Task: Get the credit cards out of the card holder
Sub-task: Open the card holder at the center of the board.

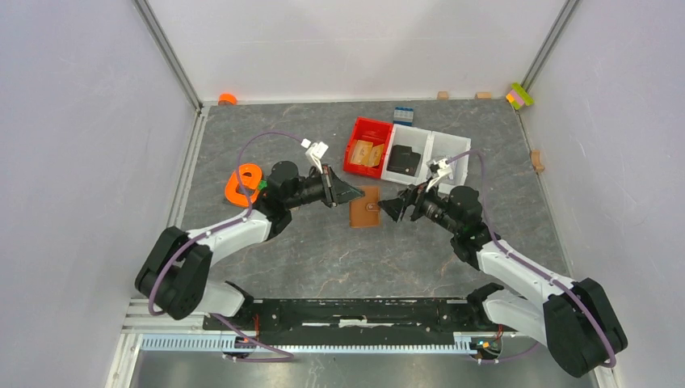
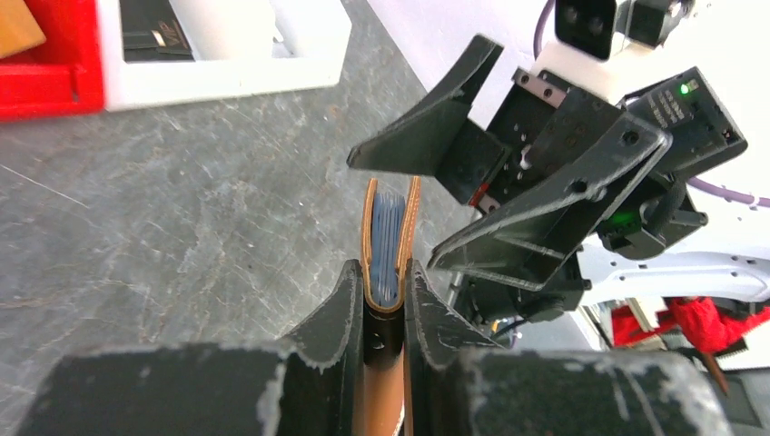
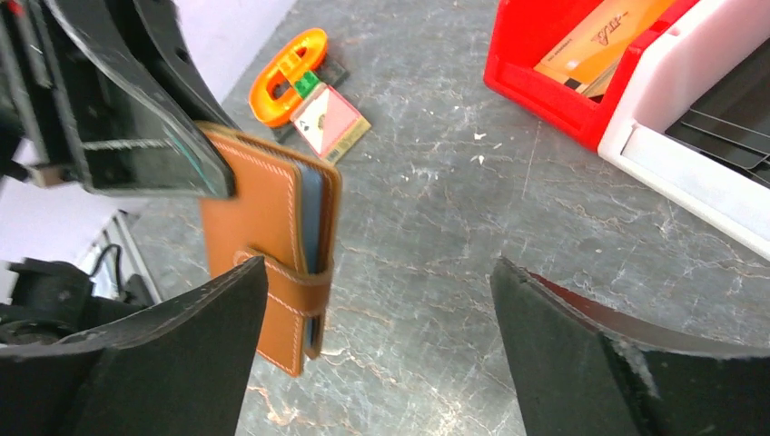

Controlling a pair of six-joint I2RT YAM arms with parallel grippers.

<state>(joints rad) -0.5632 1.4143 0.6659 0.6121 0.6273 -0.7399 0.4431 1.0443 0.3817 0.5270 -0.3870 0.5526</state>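
Brown leather card holder (image 3: 250, 218), mid-table, is clamped at its left edge by the left gripper (image 2: 384, 277). Only the wrist views reveal pale blue credit cards (image 2: 390, 243) inside. The right gripper (image 3: 380, 272) gapes empty just right of it.

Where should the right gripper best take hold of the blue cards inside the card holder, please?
Pinch the blue cards by their exposed edges, clear of the strap, coming from the card holder's open side, which faces the right gripper. The left gripper clamps it steady.

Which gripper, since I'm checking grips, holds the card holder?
The left gripper: its jaws pinch the brown card holder; the right gripper stands wide open, empty.
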